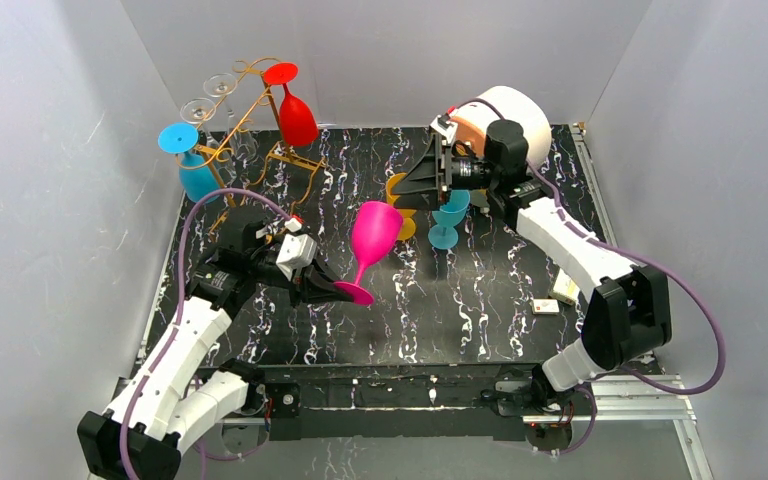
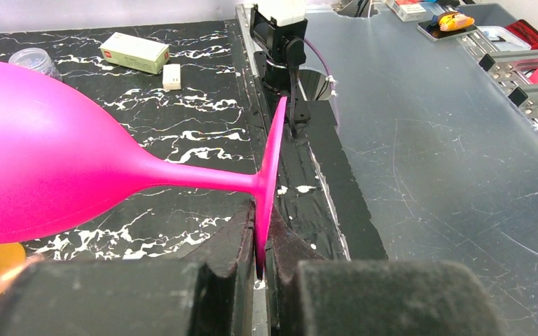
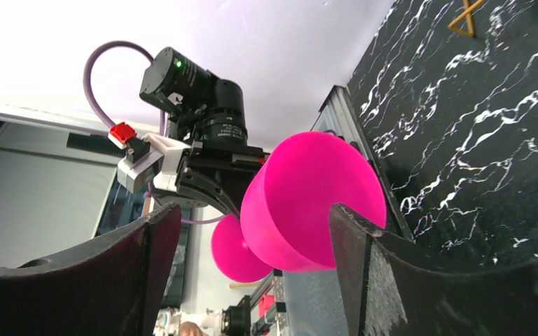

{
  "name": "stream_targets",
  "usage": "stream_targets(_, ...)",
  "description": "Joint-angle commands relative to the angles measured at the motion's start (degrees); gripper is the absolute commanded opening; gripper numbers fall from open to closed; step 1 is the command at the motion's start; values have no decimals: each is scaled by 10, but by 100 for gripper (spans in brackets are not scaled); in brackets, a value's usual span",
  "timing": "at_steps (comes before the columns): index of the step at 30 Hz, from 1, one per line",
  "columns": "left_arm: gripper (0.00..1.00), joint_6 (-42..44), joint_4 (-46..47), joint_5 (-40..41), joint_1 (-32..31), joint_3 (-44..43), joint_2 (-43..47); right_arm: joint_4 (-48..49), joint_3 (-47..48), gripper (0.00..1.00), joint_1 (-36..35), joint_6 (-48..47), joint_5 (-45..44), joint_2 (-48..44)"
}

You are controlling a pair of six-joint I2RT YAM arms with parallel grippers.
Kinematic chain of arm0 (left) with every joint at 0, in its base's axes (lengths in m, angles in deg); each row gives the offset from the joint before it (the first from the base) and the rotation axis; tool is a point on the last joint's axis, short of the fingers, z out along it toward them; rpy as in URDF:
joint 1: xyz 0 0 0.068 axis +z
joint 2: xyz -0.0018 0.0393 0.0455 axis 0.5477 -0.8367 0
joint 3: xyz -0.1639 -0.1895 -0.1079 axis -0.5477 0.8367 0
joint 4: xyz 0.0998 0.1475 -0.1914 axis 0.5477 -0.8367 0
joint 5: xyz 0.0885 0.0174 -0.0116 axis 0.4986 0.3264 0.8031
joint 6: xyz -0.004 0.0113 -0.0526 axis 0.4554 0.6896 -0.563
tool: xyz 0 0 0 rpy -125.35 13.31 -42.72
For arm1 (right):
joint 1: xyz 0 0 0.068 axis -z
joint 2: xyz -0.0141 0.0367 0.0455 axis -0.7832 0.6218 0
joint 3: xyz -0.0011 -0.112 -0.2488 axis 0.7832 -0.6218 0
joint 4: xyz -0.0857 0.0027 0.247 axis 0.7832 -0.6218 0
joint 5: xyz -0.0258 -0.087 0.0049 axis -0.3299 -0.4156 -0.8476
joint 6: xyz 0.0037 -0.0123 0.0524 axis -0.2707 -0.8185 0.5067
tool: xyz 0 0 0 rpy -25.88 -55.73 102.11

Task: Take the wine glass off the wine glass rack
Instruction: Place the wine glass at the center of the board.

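Currently, the pink wine glass (image 1: 374, 232) is clamped by its foot in the left gripper (image 1: 334, 290), clear of the wine glass rack (image 1: 250, 108). The right gripper (image 3: 252, 217) is spread open, holding nothing. Grasping the bowl with the right gripper is probably required next.

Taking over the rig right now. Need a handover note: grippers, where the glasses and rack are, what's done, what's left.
Left gripper: shut on the foot rim of the matte pink wine glass, which is held tilted, away from the rack.
Right gripper: open, empty, at the back, facing the pink bowl.
Gold wire wine glass rack: back left, with a red glass, a blue glass and clear glasses hanging on it.
Done: pink glass is off the rack.
Left: probably take it by the bowl with the right gripper.
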Motion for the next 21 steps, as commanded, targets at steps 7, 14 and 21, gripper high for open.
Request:
stream_targets(7,0,18,-15,-27,-2,-36,-8,102,17,76,-38,40,27,27)
stream_targets(14,0,20,-23,-10,-2,-31,-12,170,54,65,-38,88,116,58)
stream_targets(21,0,22,-28,12,-2,-48,-17,19,123,52,-34,-23,170,77)
